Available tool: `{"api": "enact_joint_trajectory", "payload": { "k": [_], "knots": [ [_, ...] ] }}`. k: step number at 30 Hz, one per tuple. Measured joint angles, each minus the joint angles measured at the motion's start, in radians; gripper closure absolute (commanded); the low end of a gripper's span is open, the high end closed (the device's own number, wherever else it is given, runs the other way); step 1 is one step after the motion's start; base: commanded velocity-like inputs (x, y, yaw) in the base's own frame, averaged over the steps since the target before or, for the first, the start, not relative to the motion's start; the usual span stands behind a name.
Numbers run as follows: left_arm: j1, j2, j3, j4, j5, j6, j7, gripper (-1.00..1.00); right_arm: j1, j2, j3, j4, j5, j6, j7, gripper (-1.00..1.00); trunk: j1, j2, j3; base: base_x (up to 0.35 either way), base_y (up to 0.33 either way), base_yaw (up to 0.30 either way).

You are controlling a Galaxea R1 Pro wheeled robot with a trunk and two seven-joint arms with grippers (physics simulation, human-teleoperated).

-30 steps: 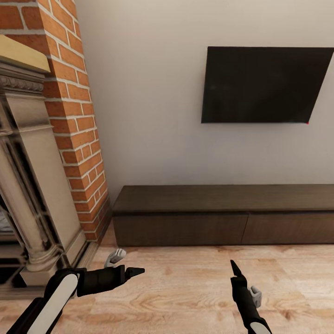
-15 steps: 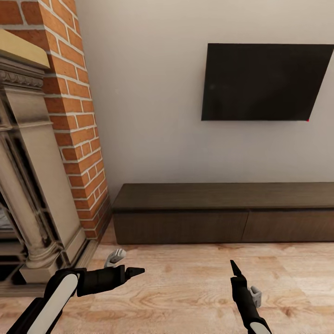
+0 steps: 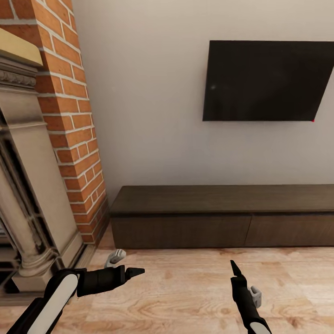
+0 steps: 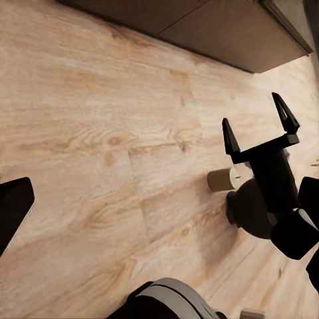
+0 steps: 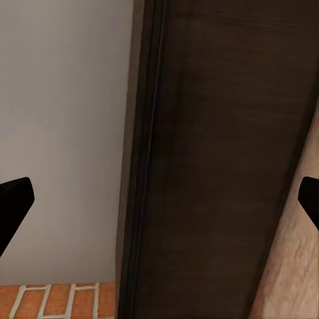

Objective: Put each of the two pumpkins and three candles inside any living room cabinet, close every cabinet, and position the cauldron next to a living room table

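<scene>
Cabinet [image 3: 222, 215] first: a long, low unit of dark brown wood, standing on the floor against the pale wall, under a black television [image 3: 266, 81] hung on that wall. Its top is flat and bare, and its front is split into flat drawer fronts without handles, one seam showing right of the middle. All the fronts sit flush, so it is closed. Its left end lies near a red brick column [image 3: 69, 116] with a stone fireplace surround [image 3: 28, 185] beside it. No brand, label or writing can be read anywhere; only a tiny red dot shows at the television's lower right corner.

Over the light wood floor [image 3: 185, 297], the left tool [image 3: 139, 271] points to the right and the right tool [image 3: 234, 268] points toward the cabinet. In the left wrist view the right tool [image 4: 260, 128] has its two fingers spread apart, released and holding nothing. Dark fingertips at opposite edges of each wrist view show both tools spread wide.
</scene>
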Motion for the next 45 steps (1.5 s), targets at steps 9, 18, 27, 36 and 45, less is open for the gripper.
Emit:
{"api": "enact_joint_trajectory", "payload": {
  "k": [9, 18, 27, 36, 45],
  "knots": [
    [0.0, -0.003, -0.003, 0.003, 0.002, 0.0, 0.0, -1.0, 0.0, 0.0, 0.0, 0.0, 0.0, 0.0, -0.001, -1.0, 0.0, 0.0, 0.0, 0.173, 0.0, 0.0],
    [0.001, 0.002, -0.019, 0.006, 0.012, 0.003, -0.012, -1.0, 0.0, 0.0, 0.0, 0.001, 0.0, 0.0, -0.001, -1.0, 0.0, 0.0, 0.0, 0.116, 0.0, 0.0],
    [0.007, 0.044, -0.124, 0.008, 0.134, 0.005, -0.031, -1.0, -0.004, 0.0, 0.0, 0.017, 0.0, -0.001, -0.001, -1.0, 0.0, 0.0, 0.0, 0.155, 0.0, 0.0],
    [0.008, 0.116, -0.195, 0.003, 0.309, 0.004, -0.032, -1.0, -0.006, 0.008, 0.0, 0.02, 0.001, -0.003, -0.001, -1.0, 0.0, 0.0, 0.0, 0.132, 0.0, 0.0],
    [0.008, 0.118, -0.197, 0.005, 0.314, 0.004, -0.032, -1.0, -0.006, 0.011, 0.0, 0.02, 0.001, -0.003, -0.001, -1.0, 0.0, 0.0, 0.0, 0.146, 0.0, 0.0]
  ]
}}
